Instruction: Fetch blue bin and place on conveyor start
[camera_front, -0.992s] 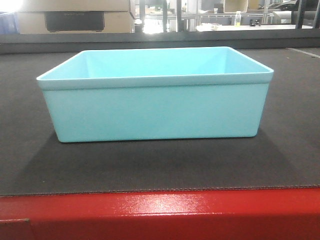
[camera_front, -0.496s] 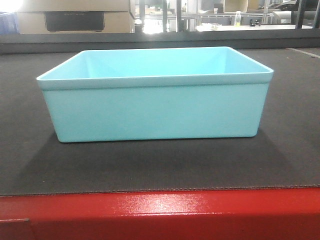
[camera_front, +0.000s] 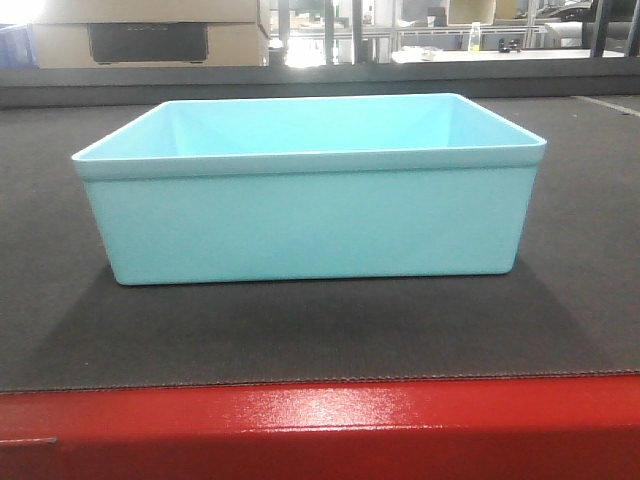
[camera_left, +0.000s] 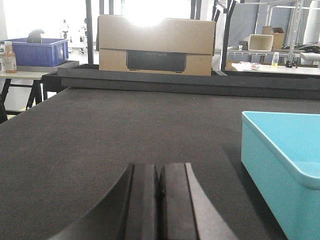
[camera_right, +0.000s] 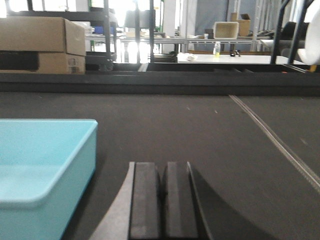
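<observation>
The blue bin (camera_front: 310, 215) is a pale cyan tub standing upright and empty on the dark grey conveyor belt (camera_front: 300, 330), just behind the red frame (camera_front: 320, 425). My left gripper (camera_left: 160, 167) is shut and empty over the belt, to the left of the bin (camera_left: 285, 165) and apart from it. My right gripper (camera_right: 163, 165) is shut and empty over the belt, to the right of the bin (camera_right: 42, 170) and apart from it. Neither gripper shows in the front view.
A cardboard box (camera_left: 156, 45) stands behind the belt's far rail (camera_left: 190, 82). A dark blue crate (camera_left: 37, 51) sits on a table at far left. A pale seam line (camera_right: 272, 135) crosses the belt at right. Shelving and tables stand in the background.
</observation>
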